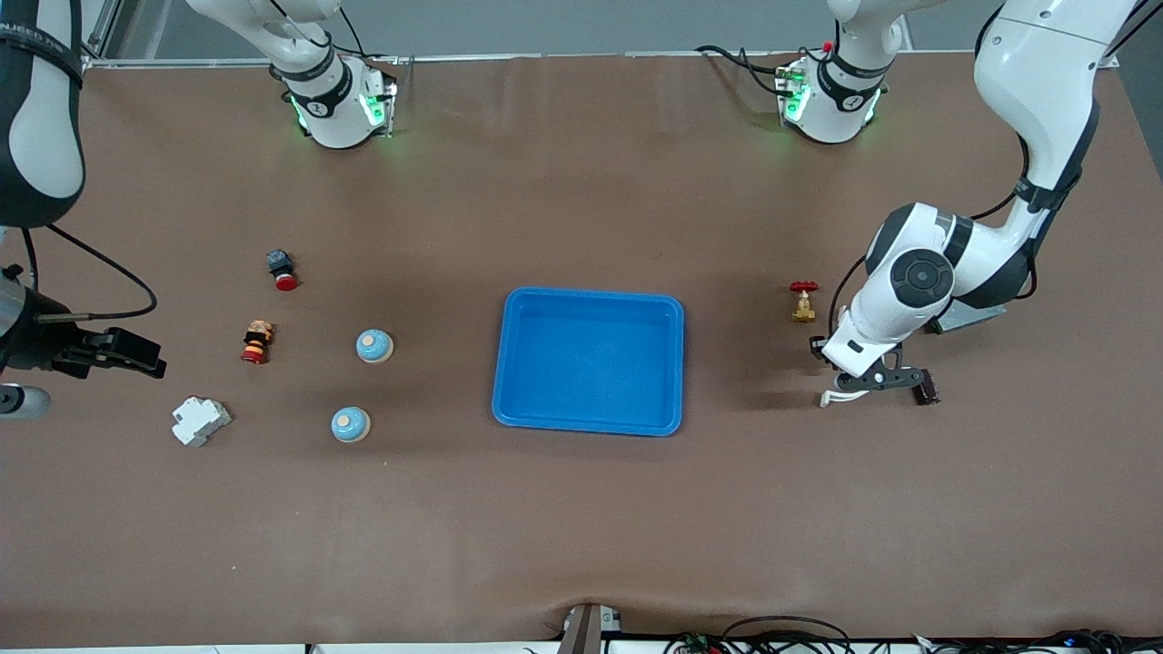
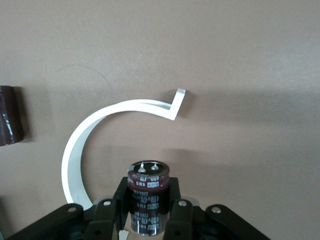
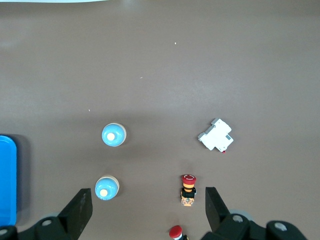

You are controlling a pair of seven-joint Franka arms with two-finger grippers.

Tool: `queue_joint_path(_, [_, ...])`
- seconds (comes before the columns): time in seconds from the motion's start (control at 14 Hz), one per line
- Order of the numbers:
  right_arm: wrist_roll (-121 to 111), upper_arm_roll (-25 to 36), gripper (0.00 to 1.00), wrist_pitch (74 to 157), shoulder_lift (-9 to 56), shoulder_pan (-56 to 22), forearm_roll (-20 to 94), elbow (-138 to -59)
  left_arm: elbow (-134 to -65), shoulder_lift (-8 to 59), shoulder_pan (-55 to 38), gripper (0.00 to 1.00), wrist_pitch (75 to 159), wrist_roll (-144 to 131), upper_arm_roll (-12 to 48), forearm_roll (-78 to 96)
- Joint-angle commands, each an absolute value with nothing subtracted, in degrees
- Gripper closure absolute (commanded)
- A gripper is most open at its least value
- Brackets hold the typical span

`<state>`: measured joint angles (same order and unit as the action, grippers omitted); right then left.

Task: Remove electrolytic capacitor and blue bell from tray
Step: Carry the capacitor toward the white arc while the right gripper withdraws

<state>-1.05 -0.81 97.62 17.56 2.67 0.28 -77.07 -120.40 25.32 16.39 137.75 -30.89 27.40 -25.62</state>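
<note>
My left gripper point(image 1: 877, 381) point(image 2: 148, 210) hangs low over the table at the left arm's end. It is shut on a dark brown capacitor point(image 2: 148, 192), terminals in sight of the wrist camera; the hand hides it in the front view. A second capacitor point(image 1: 927, 392) point(image 2: 9, 116) lies on the table beside the gripper. Two blue bells sit toward the right arm's end: one point(image 1: 374, 346) point(image 3: 106, 188) farther from the front camera, the other point(image 1: 350, 424) point(image 3: 114, 135) nearer. My right gripper point(image 1: 136, 356) point(image 3: 147, 200) is open and up in the air at the right arm's end, holding nothing.
A blue tray point(image 1: 509, 363) lies mid-table. A curled white strip point(image 1: 836, 397) point(image 2: 75, 150) lies by the left gripper, and a red-handled valve point(image 1: 803, 302) stands close by. Near the bells are a white breaker point(image 1: 201, 421) and two red push buttons point(image 1: 257, 342) point(image 1: 282, 270).
</note>
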Motion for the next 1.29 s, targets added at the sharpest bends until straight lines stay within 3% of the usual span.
queue_joint_path(0.0, [0.1, -1.1, 0.00, 92.8, 14.2, 2.9, -0.4, -77.9, -120.4, 27.2, 17.0, 1.00, 138.7, -30.7, 27.9, -26.8])
queue_joint_path(0.5, [0.2, -1.2, 0.00, 93.7, 6.8, 2.1, 0.4, -87.1, -119.9, 28.7, 17.0, 1.00, 138.7, -31.6, 27.9, -26.8])
queue_joint_path(0.93, [0.3, -1.0, 0.00, 93.5, 4.0, 1.3, 0.5, -88.9, -119.2, 29.9, 16.6, 1.00, 138.7, -31.6, 27.8, -26.7])
queue_joint_path(1.0, [0.8, -1.1, 0.00, 93.3, 3.8, 1.4, 0.7, -88.9, -119.0, 30.1, 16.6, 0.96, 138.7, -31.6, 27.8, -26.7])
queue_joint_path(1.07, [1.3, -1.1, 0.00, 93.0, 3.5, 1.5, 0.8, -88.9, -118.9, 30.2, 16.6, 0.87, 138.7, -31.5, 27.8, -26.8])
queue_joint_path(1.14, [1.6, -1.1, 0.00, 92.8, 2.9, 1.6, 0.8, -88.9, -118.7, 30.3, 16.6, 0.62, 138.7, -31.5, 27.8, -26.8])
queue_joint_path(1.21, [1.6, -1.1, 0.00, 92.5, 2.7, 1.7, 0.8, -89.2, -118.7, 30.2, 16.5, 0.25, 138.7, -31.5, 27.8, -26.8])
